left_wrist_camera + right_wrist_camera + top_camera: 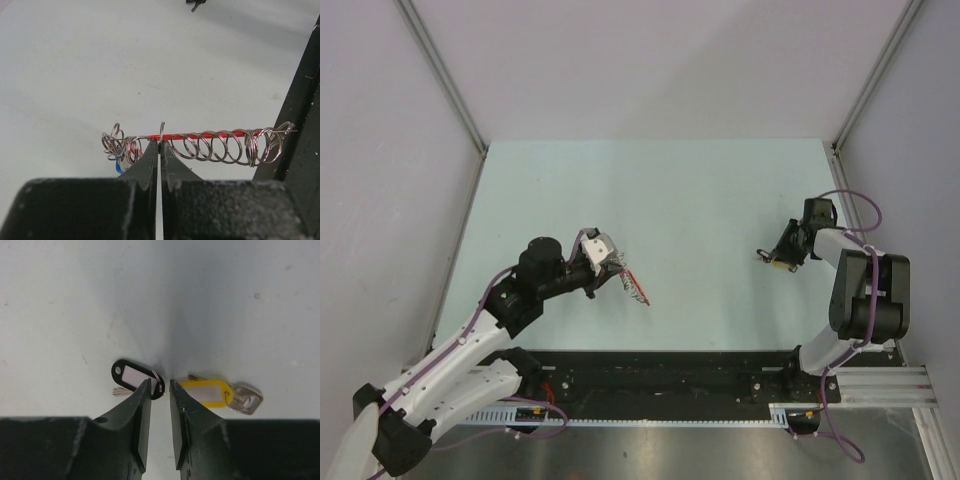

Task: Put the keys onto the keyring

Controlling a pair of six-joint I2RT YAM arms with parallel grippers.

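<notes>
Your tabletop (670,190) is a pale green sheet boxed in by grey walls (650,60). Nearest you, at about 8 o'clock from its middle, your left tool (159,146) is pinched tight on the keyring (215,145), a coil of thin metal loops strung along a red strip. The fingers meet on one loop close to the coil's bunched end, where a blue piece (119,165) shows. In the wrist view the rest of the coil runs out toward 3 o'clock. From above, it trails off the tool toward 4 o'clock; you cannot tell whether its far end touches the tabletop.

A little farther out, at 3 o'clock from the tabletop's middle, your right tool (161,384) sits low over the surface. Its fingers stand a narrow gap apart and clamp nothing. The keys lie flat at its tips, well apart from the keyring. The black-tagged key (131,375) is at 10 o'clock, its small ring just beside one fingertip. The yellow-tagged key (207,392) is at 3 o'clock, its silver head pointing away from the tool.
</notes>
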